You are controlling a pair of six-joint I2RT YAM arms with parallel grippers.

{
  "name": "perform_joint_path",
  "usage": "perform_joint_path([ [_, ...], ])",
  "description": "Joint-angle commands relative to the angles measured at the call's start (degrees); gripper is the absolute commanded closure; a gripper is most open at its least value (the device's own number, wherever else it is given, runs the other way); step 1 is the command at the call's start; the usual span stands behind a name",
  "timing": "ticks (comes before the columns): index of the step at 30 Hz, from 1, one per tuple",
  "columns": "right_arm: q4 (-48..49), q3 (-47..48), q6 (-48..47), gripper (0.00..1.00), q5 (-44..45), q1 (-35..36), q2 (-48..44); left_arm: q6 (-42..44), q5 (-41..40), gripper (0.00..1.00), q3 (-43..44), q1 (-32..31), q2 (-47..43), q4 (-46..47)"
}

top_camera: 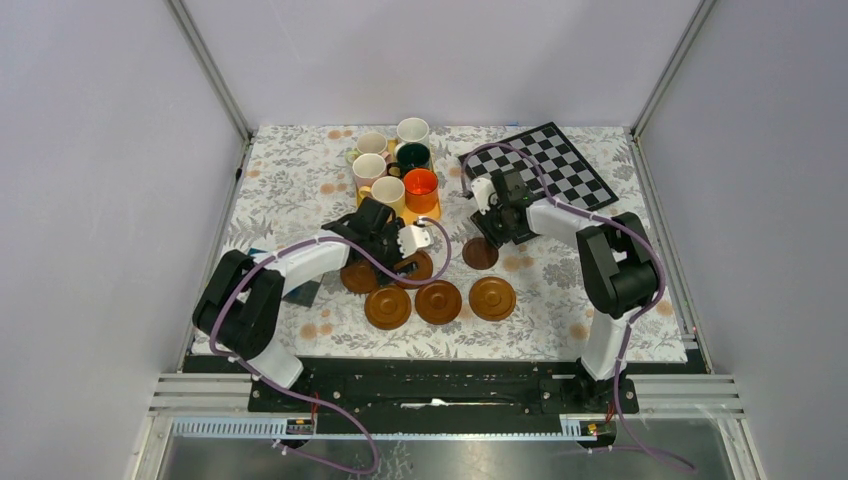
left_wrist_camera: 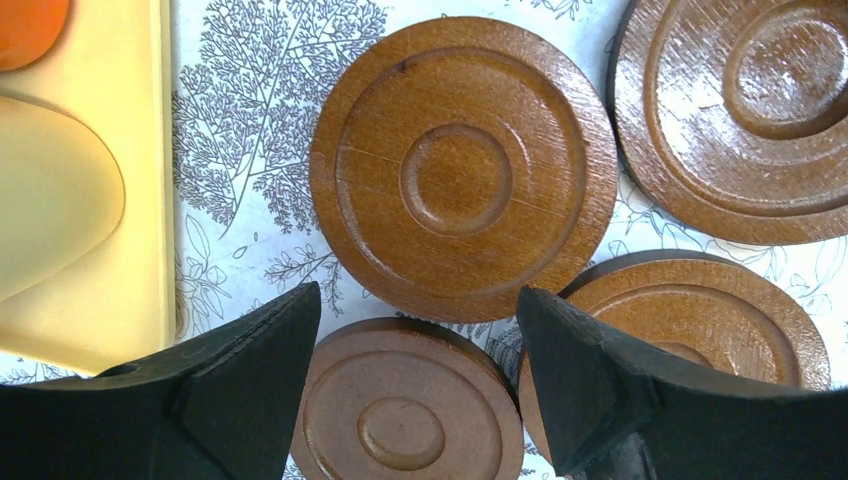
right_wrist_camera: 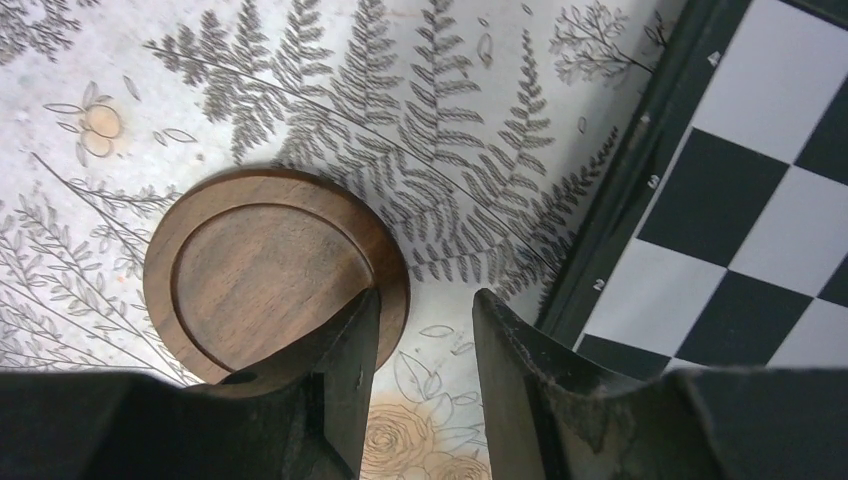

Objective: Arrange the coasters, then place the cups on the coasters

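From above, the left arm (top_camera: pixel 300 262) covers part of 2 coasters (top_camera: pixel 358 280) and most of a bluish thing (top_camera: pixel 303 293), too hidden to name. At the left wrist, 1 coaster is cut off at the top right, 1 at the bottom, and 1 sits behind a left gripper (left_wrist_camera: pixel 418 300) finger (left_wrist_camera: pixel 590 390). The tray (left_wrist_camera: pixel 100 290) and orange cup (left_wrist_camera: pixel 25 25) run off-frame. A right gripper (right_wrist_camera: pixel 425 300) finger (right_wrist_camera: pixel 335 390) hides part of the dark coaster (right_wrist_camera: pixel 250 270). The chessboard (right_wrist_camera: pixel 740 200) is cropped.

Between the jaws of the left gripper (left_wrist_camera: pixel 418 298) lies one coaster (left_wrist_camera: pixel 405 415), with a second coaster (left_wrist_camera: pixel 462 170) just ahead of them, a third coaster (left_wrist_camera: pixel 740 110) ahead to the right and a fourth coaster (left_wrist_camera: pixel 720 320) partly behind the right jaw. The tray (left_wrist_camera: pixel 125 300) lies ahead and left of the left jaw, with cups (top_camera: pixel 411 155) on it. The left jaw of the right gripper (right_wrist_camera: pixel 425 300) overlaps the rim of a lone coaster (right_wrist_camera: pixel 260 265) lying mostly to its left, and the chessboard (right_wrist_camera: pixel 740 200) lies ahead and right of the right jaw.
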Motion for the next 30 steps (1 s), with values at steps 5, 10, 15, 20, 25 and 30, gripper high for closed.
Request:
perform_joint_path([
  [5,-3.8,-2.4,-2.5,0.54,2.1,-2.6,-2.7,0.8,-1.2,0.21,3.4,-0.2,1.8,2.7],
  [10,-4.9,-1.6,-1.9,0.53,0.6,-2.9,-4.0,1.6,-0.8,0.21,4.2,-0.8,3.1,1.2],
  [15,-6.2,0.5,0.9,0.47,-4.2,-2.9,-6.7,0.6,0.0,0.15,4.4,-0.9,3.1,0.2],
  [20,-7.2,3.3,3.3,0.42,-7.8,-2.8,-9.5,-0.8,1.1,0.15,4.6,-0.9,2.4,-0.8],
  [25,-8.2,2.7,5.4,0.42,-14.3,-2.7,-11.9,-0.4,-1.0,0.13,3.1,-0.8,2.5,-0.4],
  [30,-8.9,0.8,8.3,0.43,-17.0,-2.9,-15.9,-0.3,-2.1,0.13,3.1,-0.8,3.7,-0.1],
])
